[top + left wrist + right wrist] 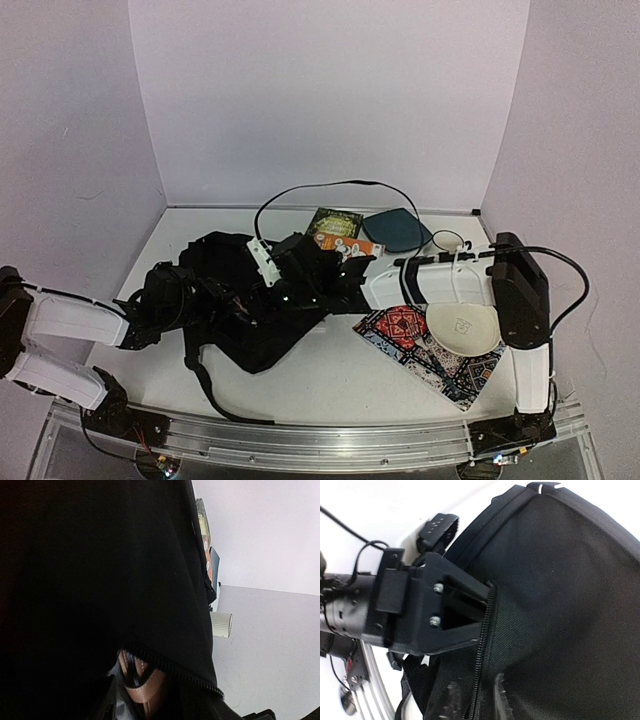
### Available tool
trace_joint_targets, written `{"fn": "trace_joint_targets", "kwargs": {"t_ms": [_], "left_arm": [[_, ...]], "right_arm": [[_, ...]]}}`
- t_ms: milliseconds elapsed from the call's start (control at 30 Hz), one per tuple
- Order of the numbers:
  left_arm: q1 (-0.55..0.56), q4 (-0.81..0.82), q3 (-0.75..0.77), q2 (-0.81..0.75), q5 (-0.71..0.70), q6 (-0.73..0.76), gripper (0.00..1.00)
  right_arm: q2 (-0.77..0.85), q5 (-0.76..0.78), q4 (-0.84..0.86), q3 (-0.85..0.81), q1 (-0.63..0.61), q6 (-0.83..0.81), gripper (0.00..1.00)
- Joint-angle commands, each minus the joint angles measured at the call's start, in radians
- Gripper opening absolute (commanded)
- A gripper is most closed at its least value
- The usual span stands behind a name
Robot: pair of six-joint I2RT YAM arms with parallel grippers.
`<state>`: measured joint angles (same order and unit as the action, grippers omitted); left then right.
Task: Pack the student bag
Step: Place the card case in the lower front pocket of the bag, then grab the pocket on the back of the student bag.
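One student bag [255, 310] lies slumped on the bench [330, 385], left of the middle, with one strap trailing toward the near edge. Two arms meet at it: the left tool [178, 296] is at its left side and the right tool [280, 262] is at its top.

Behind the bag lie one green-covered book [335, 220], one orange packet [347, 244] and one flat teal pouch [397, 229]. To the right is one patterned cloth [425, 350] with one white bowl [463, 327] resting on it. A single black cable [330, 185] arcs over the back.

Only the overhead view shows all of these. The left wrist view is almost filled by black fabric, with a zip edge [170, 669] crossing low and the walls to the right. The right wrist view gives what the overhead one hides: the other arm's black bracket [435, 610] touching the bag's zip line. Its own blurred fingers [451, 700] sit at the bottom edge (too soft to read). For either tool, I cannot tell whether it is apart or clamped on the fabric.
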<state>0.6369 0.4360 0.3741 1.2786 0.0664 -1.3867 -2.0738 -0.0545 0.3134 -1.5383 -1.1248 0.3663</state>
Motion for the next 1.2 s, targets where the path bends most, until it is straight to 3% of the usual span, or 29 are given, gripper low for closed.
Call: {"fn": "trace_joint_targets", "kwargs": {"t_ms": [0, 233, 367, 600, 767, 933, 1167], "left_arm": [[0.0, -0.067, -0.008, -0.117, -0.037, 0.093, 0.56], [0.001, -0.471, 0.132, -0.203, -0.1, 0.31, 0.62], [0.006, -0.611, 0.188, -0.242, -0.074, 0.402, 0.62], [0.06, -0.706, 0.239, -0.262, 0.037, 0.513, 0.63], [0.159, -0.751, 0.275, -0.213, 0.057, 0.585, 0.64], [0.274, -0.79, 0.342, -0.128, 0.02, 0.631, 0.64], [0.352, -0.845, 0.395, -0.016, -0.046, 0.647, 0.58]], "right_arm": [[0.089, 0.038, -0.013, 0.0, -0.008, -0.009, 0.33], [0.168, 0.086, -0.049, 0.102, -0.007, 0.038, 0.42], [0.199, 0.084, -0.06, 0.168, -0.008, 0.064, 0.46], [0.225, 0.078, -0.061, 0.266, -0.007, 0.065, 0.52], [0.237, 0.071, -0.06, 0.318, -0.008, 0.059, 0.58], [0.242, 0.062, -0.052, 0.35, -0.008, 0.039, 0.62], [0.248, 0.063, -0.047, 0.375, -0.008, 0.023, 0.65]]}}
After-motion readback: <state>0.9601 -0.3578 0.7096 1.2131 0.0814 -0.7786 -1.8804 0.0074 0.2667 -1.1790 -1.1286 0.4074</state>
